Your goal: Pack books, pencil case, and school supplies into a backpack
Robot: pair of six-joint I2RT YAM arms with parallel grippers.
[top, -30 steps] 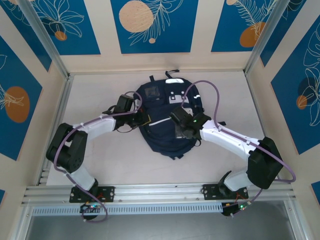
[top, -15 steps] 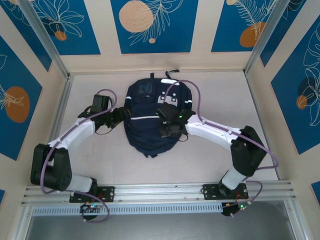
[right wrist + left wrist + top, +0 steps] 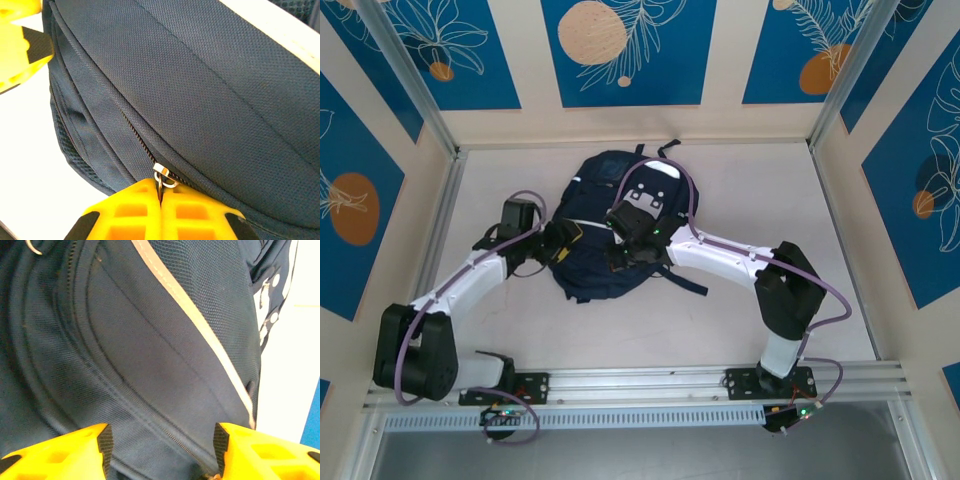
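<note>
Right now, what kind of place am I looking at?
Probably a robot test booth: an aluminium rail carries the left arm and right arm, blue patterned panels wall in the table, and one backpack lies there.

The tab of the zipper pull [image 3: 161, 175] is hidden, apparently pinched, between the closed right fingers [image 3: 131, 207].

Looks like a robot lab test cell to me, not anyone's home. I'm driving a left arm [image 3: 470, 272] and a right arm [image 3: 720, 255] bolted to an aluminium rail [image 3: 640, 380] at 6 o'clock. The bare white table [image 3: 760, 190] is boxed in by metal posts [image 3: 407, 75] and blue printed wall panels [image 3: 628, 50] from 9 round to 3.
</note>
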